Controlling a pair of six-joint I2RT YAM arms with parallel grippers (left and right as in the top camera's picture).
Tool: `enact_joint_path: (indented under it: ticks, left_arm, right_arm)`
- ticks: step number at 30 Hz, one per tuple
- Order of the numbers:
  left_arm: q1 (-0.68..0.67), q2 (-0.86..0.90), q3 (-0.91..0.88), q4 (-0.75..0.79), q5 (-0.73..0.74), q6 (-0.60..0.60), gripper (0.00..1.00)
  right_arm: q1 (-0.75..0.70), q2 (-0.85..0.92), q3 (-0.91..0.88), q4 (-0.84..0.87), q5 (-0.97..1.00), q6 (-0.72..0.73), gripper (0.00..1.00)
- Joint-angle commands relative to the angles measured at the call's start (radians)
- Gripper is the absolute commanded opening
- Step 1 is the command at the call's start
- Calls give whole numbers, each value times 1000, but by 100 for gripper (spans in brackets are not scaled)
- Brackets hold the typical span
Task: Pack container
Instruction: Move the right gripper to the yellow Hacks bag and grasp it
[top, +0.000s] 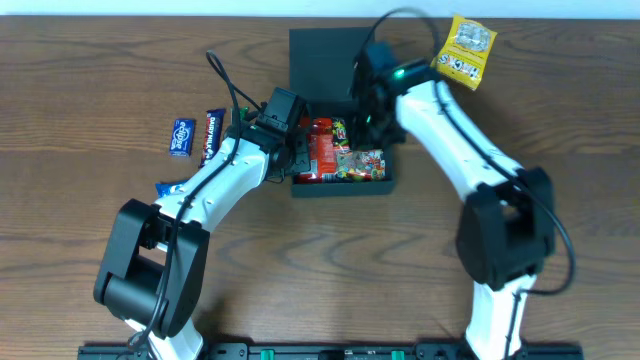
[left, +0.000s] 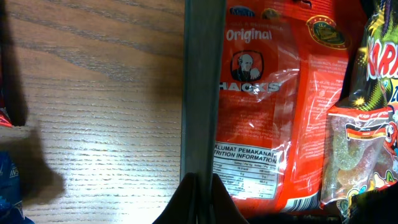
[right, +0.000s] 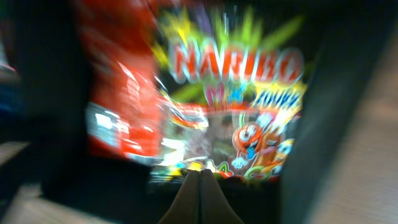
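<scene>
Black box (top: 340, 188) sits mid-desk near the far edge; left gripper (left: 198, 199) pinches its left wall, right gripper (right: 200, 193) hangs closed, empty, over the Haribo bag (right: 236, 118) inside.

From my remote screens, the counter (top: 80, 60) reads as matt brown wood with open grain. The container (top: 325, 50) looks like smooth, matt dark cardboard. The red packet (left: 261, 124) is glossy, crinkled plastic film catching glare, and the Haribo packet (top: 360, 163) shines likewise. Smooth white plastic shells cover the left arm (top: 215, 185) and the right arm (top: 450, 130).
</scene>
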Motion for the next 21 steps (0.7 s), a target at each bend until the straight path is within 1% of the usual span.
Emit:
enact_joint_path:
  ticks: [1,6,7,8,9,10,11,12,13,14,15,18,21]
  left_arm:
    - [3,3,6,-14,4,-1,6]
    - [3,3,6,-12,4,2,6]
    - [3,3,6,-12,4,2,8]
    - [3,3,6,-12,4,2,32]
    - [3,3,6,-11,4,2,59]
    - [3,2,8,-13,5,2,83]
    - [3,0,11,-13,5,2,95]
    - [3,-2,15,-13,6,3,95]
    - [3,-7,23,-13,8,19,95]
    - [3,-10,31,-13,7,38,95]
    - [3,-16,44,-13,7,67,95]
    - [3,-35,84,-11,3,139,95]
    - [3,-42,117,-9,-11,217,96]
  right_arm:
    - [-71,-120,74,27,-25,-30,1]
    - [-244,-141,75,76,-34,-29,1]
    - [-275,-135,74,73,-34,-29,3]
    - [-311,-130,74,66,-40,-26,8]
    - [-337,-124,74,61,-47,-26,18]
    - [-362,-122,74,55,-52,-26,24]
    - [-376,-121,74,53,-52,-26,33]
    - [-388,-121,74,51,-52,-26,45]
    - [-397,-121,74,51,-52,-26,54]
    - [-401,-121,74,52,-51,-26,58]
    - [-404,-121,74,55,-49,-26,65]
    - [-404,-121,74,75,-40,-34,70]
    - [-406,-121,74,105,-40,-46,70]
